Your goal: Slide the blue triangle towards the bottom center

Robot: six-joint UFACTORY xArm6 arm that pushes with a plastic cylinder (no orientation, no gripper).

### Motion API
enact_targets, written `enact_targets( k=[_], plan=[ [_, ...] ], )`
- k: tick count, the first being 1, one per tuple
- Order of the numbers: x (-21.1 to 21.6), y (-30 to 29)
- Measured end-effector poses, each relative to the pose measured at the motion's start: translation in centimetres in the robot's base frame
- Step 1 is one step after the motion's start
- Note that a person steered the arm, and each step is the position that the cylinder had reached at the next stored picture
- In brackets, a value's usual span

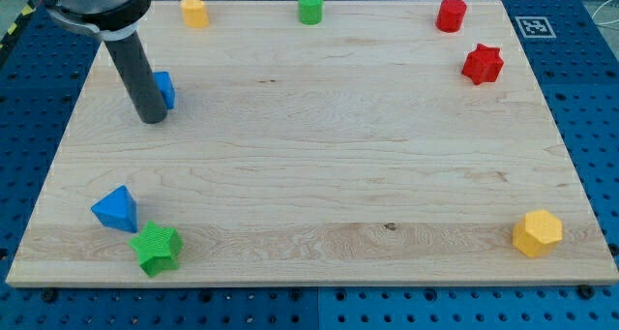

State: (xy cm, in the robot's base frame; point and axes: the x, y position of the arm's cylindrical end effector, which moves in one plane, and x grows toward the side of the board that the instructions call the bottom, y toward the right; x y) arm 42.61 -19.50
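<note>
The blue triangle point(116, 209) lies near the board's lower left corner, touching the green star point(156, 248) just below and right of it. My tip point(152, 118) rests on the board in the upper left, far above the triangle. It stands right against a second blue block point(164, 88), which the rod partly hides, so its shape cannot be made out.
Along the top edge stand a yellow block point(194, 11), a green cylinder point(309, 7) and a red cylinder point(451, 15). A red star point(483, 64) lies at the upper right. A yellow hexagon point(537, 233) sits at the lower right. The wooden board point(319, 156) ends at blue pegboard.
</note>
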Motion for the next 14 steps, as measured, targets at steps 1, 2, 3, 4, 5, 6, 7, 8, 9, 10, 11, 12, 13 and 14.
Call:
enact_targets(
  k=[1, 2, 3, 4, 5, 6, 7, 8, 9, 10, 11, 12, 13, 14],
  plan=[
    [2.0, 1.8],
    [2.5, 5.0],
    [-0.7, 6.0],
    [-1.3, 4.7],
    [0.4, 4.5],
    [4.6, 3.4],
    [8.1, 0.9],
    [11.0, -2.8],
    [11.9, -2.1],
    [12.2, 0.6],
    [12.8, -1.1],
    [15.3, -3.5],
    [18.0, -3.2],
    [15.8, -0.4]
  ],
)
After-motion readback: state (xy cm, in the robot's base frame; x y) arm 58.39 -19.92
